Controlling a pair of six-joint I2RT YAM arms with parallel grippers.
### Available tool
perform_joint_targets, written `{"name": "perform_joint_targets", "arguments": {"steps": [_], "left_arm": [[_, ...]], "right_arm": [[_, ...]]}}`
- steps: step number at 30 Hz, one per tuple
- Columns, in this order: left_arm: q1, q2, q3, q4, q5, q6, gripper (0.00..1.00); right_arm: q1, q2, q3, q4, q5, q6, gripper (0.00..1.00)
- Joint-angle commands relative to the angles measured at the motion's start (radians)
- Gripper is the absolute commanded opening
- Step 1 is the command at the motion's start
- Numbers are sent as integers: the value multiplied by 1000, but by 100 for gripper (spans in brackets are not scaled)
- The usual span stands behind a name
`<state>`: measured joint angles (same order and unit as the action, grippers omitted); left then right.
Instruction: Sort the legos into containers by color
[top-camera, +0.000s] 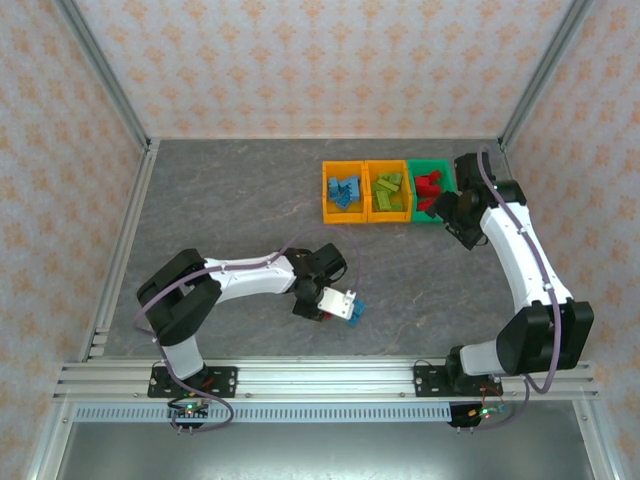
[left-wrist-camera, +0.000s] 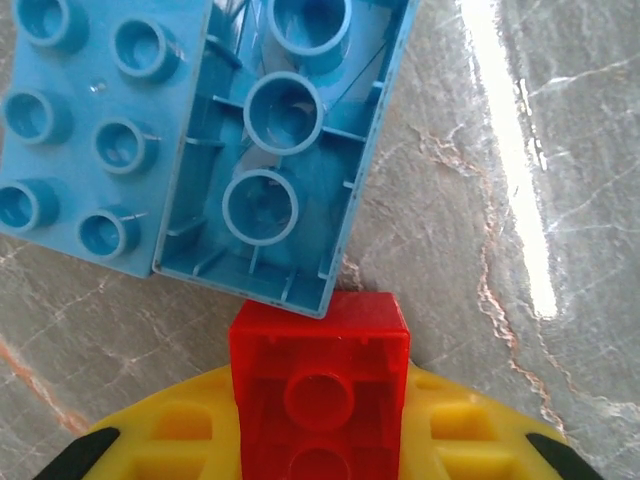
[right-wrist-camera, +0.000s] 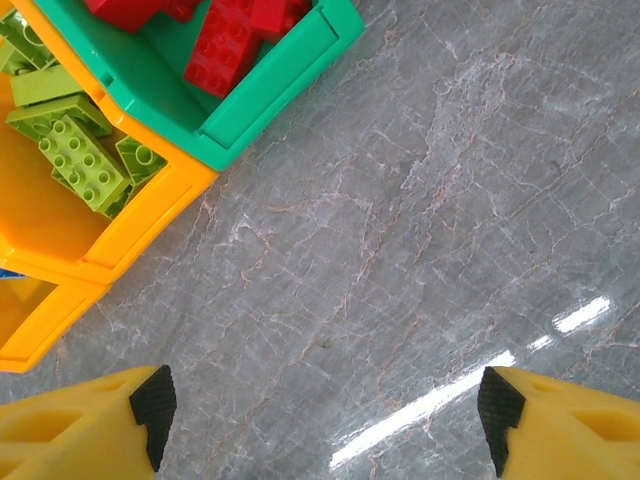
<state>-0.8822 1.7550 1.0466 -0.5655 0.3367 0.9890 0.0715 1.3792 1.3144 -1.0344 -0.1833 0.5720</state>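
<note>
My left gripper (left-wrist-camera: 320, 440) is shut on a red lego (left-wrist-camera: 320, 390), hollow underside up between the yellow fingers. The red lego's far edge touches a light blue lego (left-wrist-camera: 285, 150) lying underside up, with a second blue lego (left-wrist-camera: 90, 130) studs up beside it. From above, the left gripper (top-camera: 335, 300) sits low at the table's front middle with the blue legos (top-camera: 355, 312) at its tip. My right gripper (right-wrist-camera: 320, 410) is open over bare table, near the green bin (right-wrist-camera: 270, 100) of red legos (right-wrist-camera: 225, 50).
Three bins stand in a row at the back right: an orange bin (top-camera: 326, 195) with blue legos, an orange bin (top-camera: 388, 217) with lime legos (right-wrist-camera: 85, 160), and the green bin (top-camera: 430, 163). Metal rails edge the grey marbled table (top-camera: 230, 200).
</note>
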Motion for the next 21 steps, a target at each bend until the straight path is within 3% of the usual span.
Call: {"name": "perform_joint_targets", "arguments": {"steps": [1, 8, 14, 21], "left_arm": [[14, -83, 38, -4, 3, -54, 24], [193, -280, 133, 185, 199, -396, 25], [259, -233, 317, 192, 269, -425, 25], [259, -181, 423, 217, 327, -464, 26]], "right_arm": [[2, -42, 1, -38, -75, -12, 81], [37, -165, -44, 108, -458, -15, 80], [155, -173, -54, 196, -696, -23, 78], [257, -151, -45, 287, -730, -3, 74]]}}
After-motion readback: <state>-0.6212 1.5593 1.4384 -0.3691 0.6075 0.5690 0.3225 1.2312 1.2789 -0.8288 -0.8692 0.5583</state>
